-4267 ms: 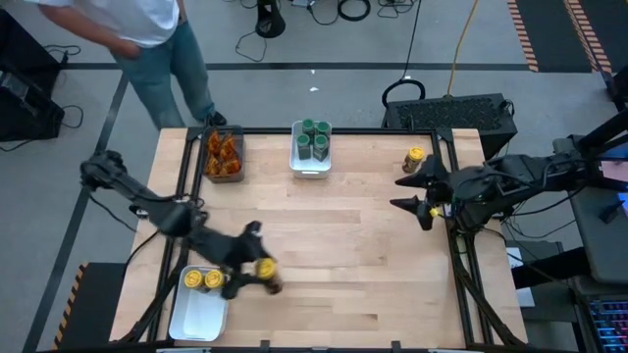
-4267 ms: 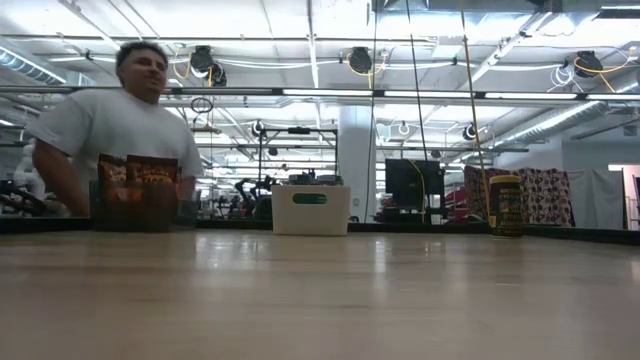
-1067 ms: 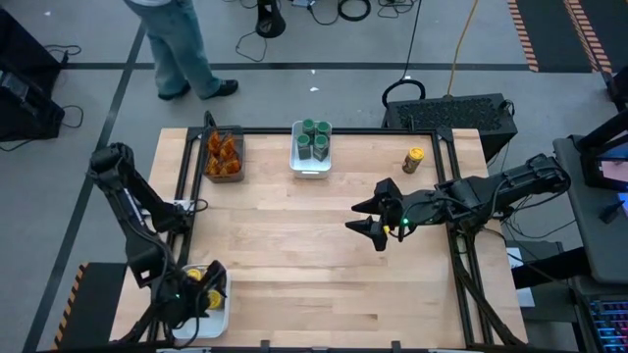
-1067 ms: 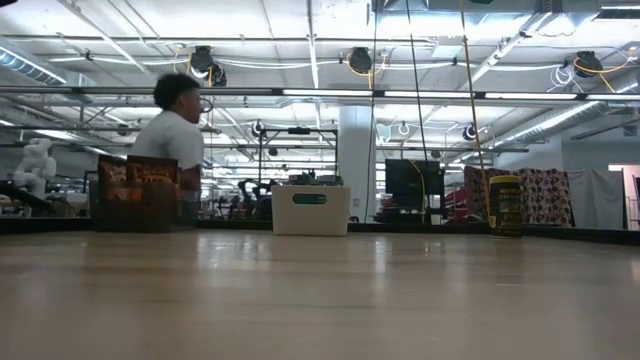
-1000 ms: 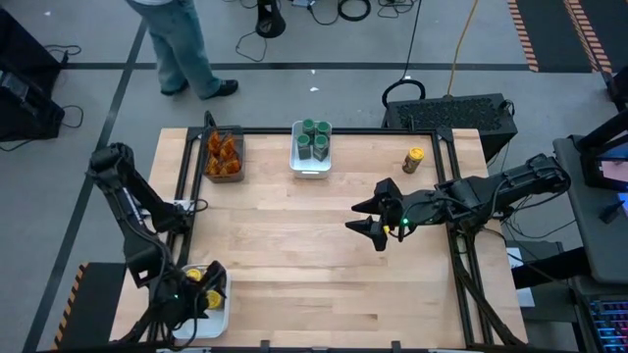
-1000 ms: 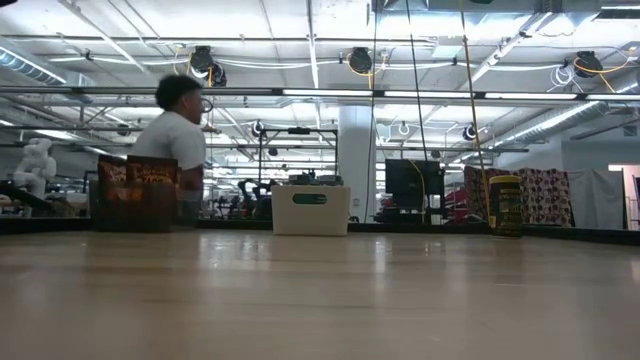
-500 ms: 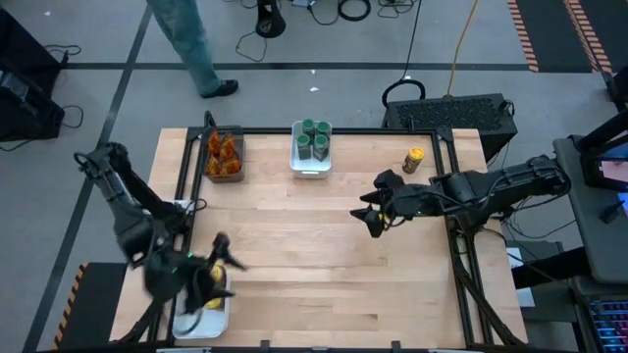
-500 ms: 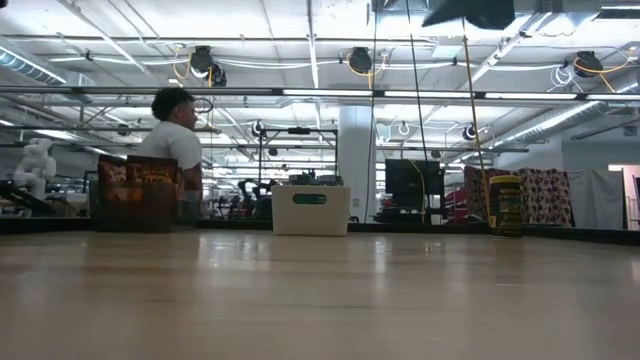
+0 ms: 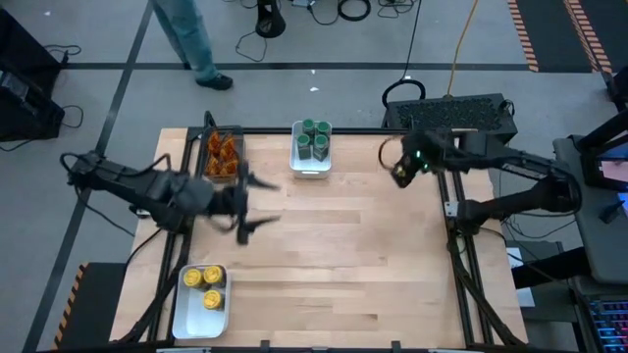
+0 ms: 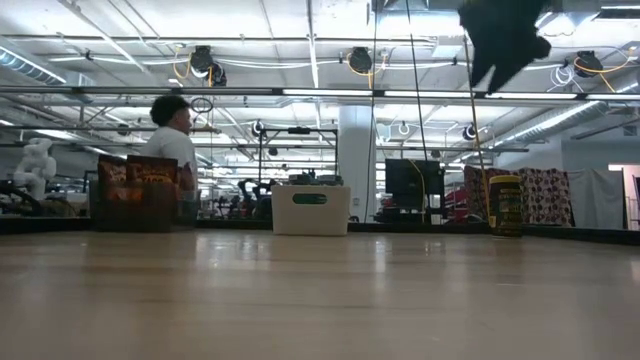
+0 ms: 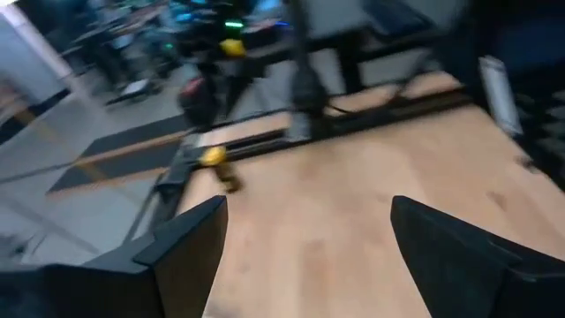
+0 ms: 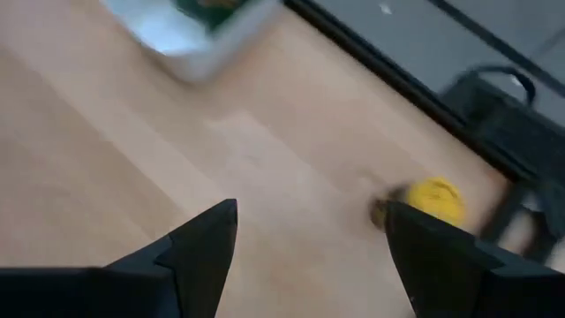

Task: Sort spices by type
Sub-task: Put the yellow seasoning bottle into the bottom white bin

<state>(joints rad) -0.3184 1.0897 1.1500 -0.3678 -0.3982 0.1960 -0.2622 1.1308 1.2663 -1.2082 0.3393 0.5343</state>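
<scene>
One yellow-lidded jar [image 12: 433,201] stands alone on the wood at the far right, also seen in the low view [image 10: 505,205] and the left wrist view [image 11: 212,157]. My right gripper [image 9: 398,171] hovers open above the table next to it, tipped downward, and holds nothing. Three yellow-lidded jars [image 9: 203,284] sit in the white tray [image 9: 186,319] at the near left. Several green-lidded jars [image 9: 312,137] fill the white tray [image 9: 310,169] at the far middle. Orange-brown pieces [image 9: 223,152] lie in the dark bin [image 9: 208,175]. My left gripper [image 9: 257,204] hangs open and empty above the table's left half, pointing right.
Bare wood spans the table's middle and near right. Black frame rails run along the table's left and right edges. A person [image 9: 186,39] walks on the floor beyond the far left corner. A dark case [image 9: 451,113] sits past the far right corner.
My left gripper has risen from the near-left tray and swung toward the far edge and the table's middle, turning level to point right. My right gripper has gone from the table's middle toward the far right corner and the lone yellow-lidded jar, tipping downward. Both stayed open.
</scene>
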